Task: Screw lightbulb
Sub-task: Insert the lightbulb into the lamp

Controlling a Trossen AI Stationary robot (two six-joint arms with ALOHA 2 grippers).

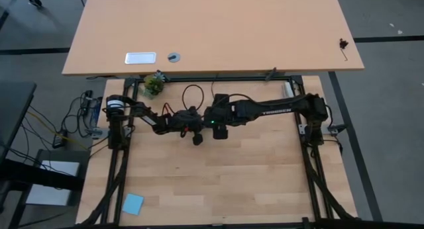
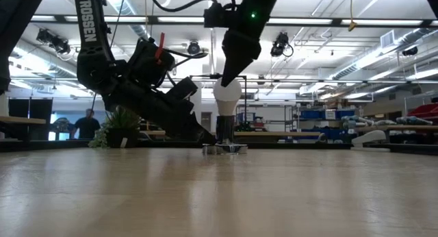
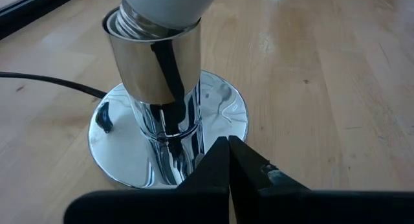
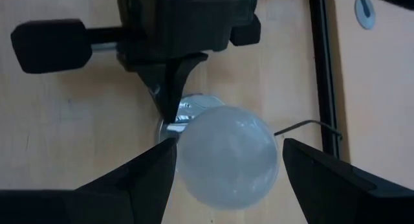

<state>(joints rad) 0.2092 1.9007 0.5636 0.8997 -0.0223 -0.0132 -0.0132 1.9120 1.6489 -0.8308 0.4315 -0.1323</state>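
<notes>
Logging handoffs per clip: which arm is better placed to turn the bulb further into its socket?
The right. Its end effector straddles the lightbulb from above. The left end effector is shut, its tips low at the chrome socket base, bracing rather than turning.

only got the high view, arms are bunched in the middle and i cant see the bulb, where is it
Observer: The lightbulb stands upright in the chrome socket between the arms, as the low view shows.
Operator: screwed all the way in
Observer: Not yet. The left wrist view shows its threads above the socket's rim.
Operator: and the grippers
Observer: The right gripper is open over the lightbulb, one finger on each side. The left gripper is shut, with its tips at the socket's stem.
</notes>
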